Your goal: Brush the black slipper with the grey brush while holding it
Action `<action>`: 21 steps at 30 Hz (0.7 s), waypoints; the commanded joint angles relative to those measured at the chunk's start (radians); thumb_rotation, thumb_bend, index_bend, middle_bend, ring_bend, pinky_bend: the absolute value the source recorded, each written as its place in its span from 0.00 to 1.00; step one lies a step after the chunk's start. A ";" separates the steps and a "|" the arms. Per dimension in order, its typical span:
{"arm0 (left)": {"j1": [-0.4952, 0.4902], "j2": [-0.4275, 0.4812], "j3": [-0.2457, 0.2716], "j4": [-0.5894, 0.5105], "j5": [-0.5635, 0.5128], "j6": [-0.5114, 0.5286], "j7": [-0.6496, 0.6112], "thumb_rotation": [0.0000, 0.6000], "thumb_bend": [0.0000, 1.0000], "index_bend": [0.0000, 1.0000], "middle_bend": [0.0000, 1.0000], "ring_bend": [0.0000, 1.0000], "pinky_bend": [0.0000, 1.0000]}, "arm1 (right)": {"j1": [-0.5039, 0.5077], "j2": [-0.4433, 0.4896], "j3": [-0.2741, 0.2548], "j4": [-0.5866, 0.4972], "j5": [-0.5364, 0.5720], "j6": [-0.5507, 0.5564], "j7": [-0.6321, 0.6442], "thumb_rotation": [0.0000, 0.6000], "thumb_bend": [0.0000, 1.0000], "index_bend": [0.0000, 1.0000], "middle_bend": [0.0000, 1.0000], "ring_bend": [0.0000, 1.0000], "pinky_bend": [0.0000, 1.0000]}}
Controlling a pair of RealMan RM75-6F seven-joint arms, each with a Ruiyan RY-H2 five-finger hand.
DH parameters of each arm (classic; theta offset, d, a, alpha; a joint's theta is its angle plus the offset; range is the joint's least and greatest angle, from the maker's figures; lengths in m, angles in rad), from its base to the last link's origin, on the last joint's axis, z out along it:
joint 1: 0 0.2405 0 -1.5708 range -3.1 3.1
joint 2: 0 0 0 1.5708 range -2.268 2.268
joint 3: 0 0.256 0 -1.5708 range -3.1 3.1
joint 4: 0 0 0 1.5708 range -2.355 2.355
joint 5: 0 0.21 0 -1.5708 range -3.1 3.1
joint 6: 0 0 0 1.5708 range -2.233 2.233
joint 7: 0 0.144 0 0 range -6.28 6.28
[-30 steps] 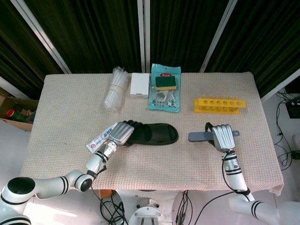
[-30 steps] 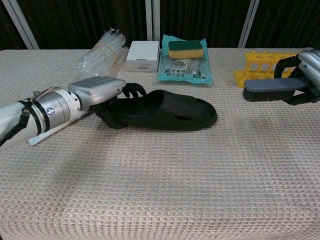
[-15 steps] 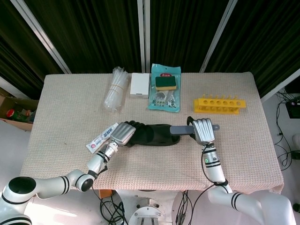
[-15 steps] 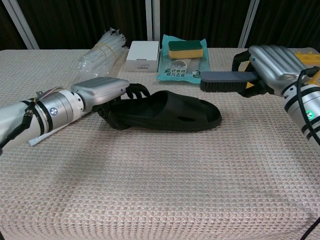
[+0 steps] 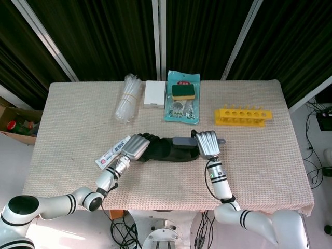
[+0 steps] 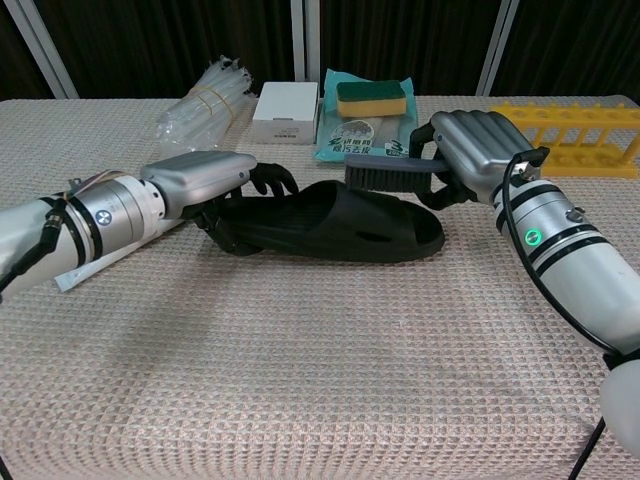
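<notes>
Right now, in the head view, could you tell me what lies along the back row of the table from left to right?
Bundle of clear tubes → white box → teal packet with a green-yellow sponge on it → yellow rack.

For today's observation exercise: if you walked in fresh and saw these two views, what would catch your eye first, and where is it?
The two silver hands meeting at the black slipper mid-table: the left hand grips its heel end, while the right hand holds the grey brush over its toe end. Next, the bright yellow rack at the table's back right, and the teal packet with a sponge on it at back centre.
</notes>
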 commanded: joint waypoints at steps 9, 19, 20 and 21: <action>0.001 0.001 0.002 0.000 0.006 0.000 -0.011 1.00 0.29 0.26 0.29 0.22 0.37 | -0.012 0.004 -0.008 -0.010 0.006 -0.002 0.022 1.00 0.97 1.00 1.00 1.00 1.00; -0.002 -0.023 -0.022 0.008 -0.009 0.030 0.015 1.00 0.31 0.26 0.30 0.23 0.38 | 0.049 -0.059 0.021 -0.005 0.006 -0.019 -0.032 1.00 0.97 1.00 1.00 1.00 1.00; -0.001 -0.021 -0.025 0.005 -0.014 0.027 0.008 1.00 0.31 0.27 0.30 0.24 0.38 | 0.050 -0.060 0.023 -0.006 0.008 -0.020 -0.036 1.00 0.98 1.00 1.00 1.00 1.00; 0.000 -0.017 -0.026 0.003 -0.016 0.025 0.003 1.00 0.32 0.27 0.31 0.24 0.38 | 0.050 -0.059 0.023 -0.007 0.010 -0.019 -0.039 1.00 0.98 1.00 1.00 1.00 1.00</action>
